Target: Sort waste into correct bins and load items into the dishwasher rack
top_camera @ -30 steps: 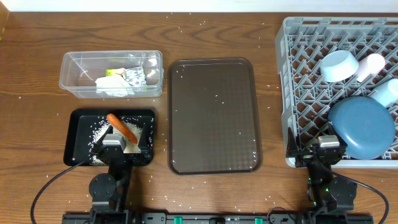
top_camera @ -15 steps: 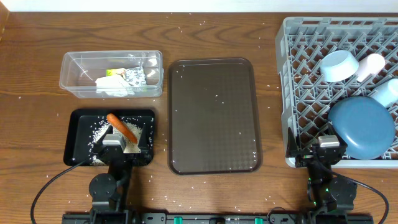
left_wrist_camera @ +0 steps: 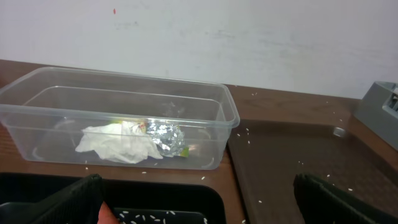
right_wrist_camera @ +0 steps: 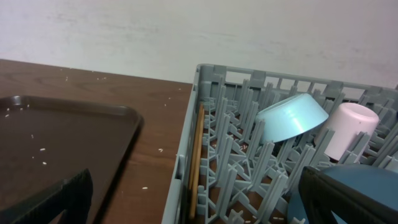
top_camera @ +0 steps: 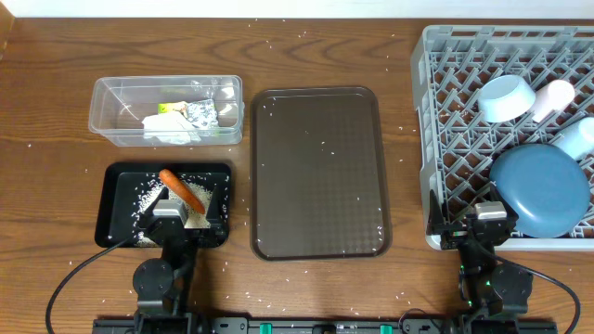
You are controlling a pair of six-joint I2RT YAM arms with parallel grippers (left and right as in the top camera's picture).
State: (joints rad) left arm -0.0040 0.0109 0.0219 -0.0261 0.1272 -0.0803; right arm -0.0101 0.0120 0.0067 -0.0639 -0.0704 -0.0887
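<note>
The clear tub (top_camera: pixel 167 109) holds the white tissue (left_wrist_camera: pixel 118 143), silver foil (left_wrist_camera: pixel 165 137) and green-yellow wrapper (top_camera: pixel 172 107). The black tray (top_camera: pixel 116 199) holds the orange carrot (top_camera: pixel 181 189) and rice grains (top_camera: pixel 148 195). No brown food lump shows. The grey rack (top_camera: pixel 445 111) holds the dark-blue plate (top_camera: pixel 541 190), pale bowl (top_camera: pixel 506 97), white cup (top_camera: pixel 555 96) and light-blue cup (top_camera: pixel 577 137). The chopsticks (right_wrist_camera: pixel 196 155) lie along the rack's left wall. My left gripper (left_wrist_camera: pixel 199 208) is open and empty over the black tray's near edge. My right gripper (right_wrist_camera: pixel 199 199) is open and empty at the rack's front left corner.
The large brown serving tray (top_camera: pixel 320 172) lies between the bins and the rack, with a few rice grains on it. Loose rice grains are scattered over the wooden table (top_camera: pixel 325 56). A white wall stands behind the table.
</note>
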